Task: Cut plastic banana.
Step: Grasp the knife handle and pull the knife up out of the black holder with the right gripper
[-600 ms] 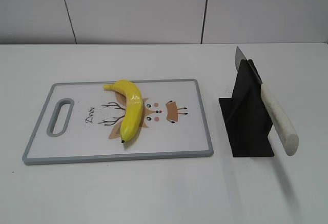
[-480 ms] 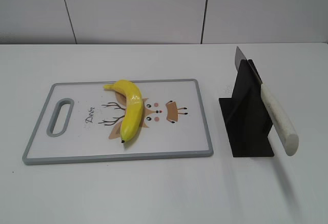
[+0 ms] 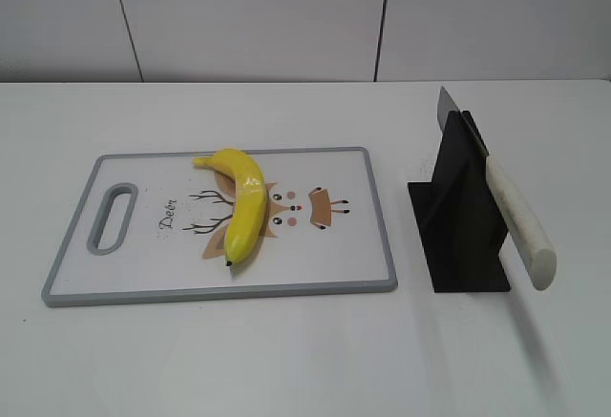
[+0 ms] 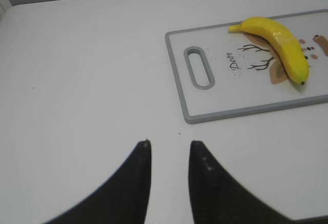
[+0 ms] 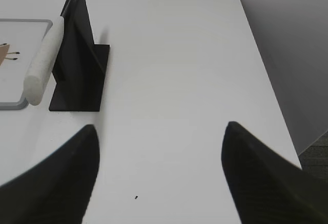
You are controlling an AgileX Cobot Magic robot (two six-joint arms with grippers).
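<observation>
The plastic banana (image 3: 242, 209) lies whole on a white cutting board (image 3: 143, 264) with a grey rim and a deer drawing. It also shows in the left wrist view (image 4: 279, 45). A knife with a white handle (image 3: 518, 221) rests in a black stand (image 3: 458, 217) to the right of the board; the right wrist view shows its handle (image 5: 45, 60). My left gripper (image 4: 169, 144) is open and empty over bare table, left of the board. My right gripper (image 5: 160, 126) is wide open and empty, right of the stand. Neither gripper shows in the exterior view.
The board's handle slot (image 3: 113, 217) is at its left end. The white table's right edge (image 5: 266, 80) runs close beside my right gripper, with a grey wall beyond. A panelled wall stands behind the table.
</observation>
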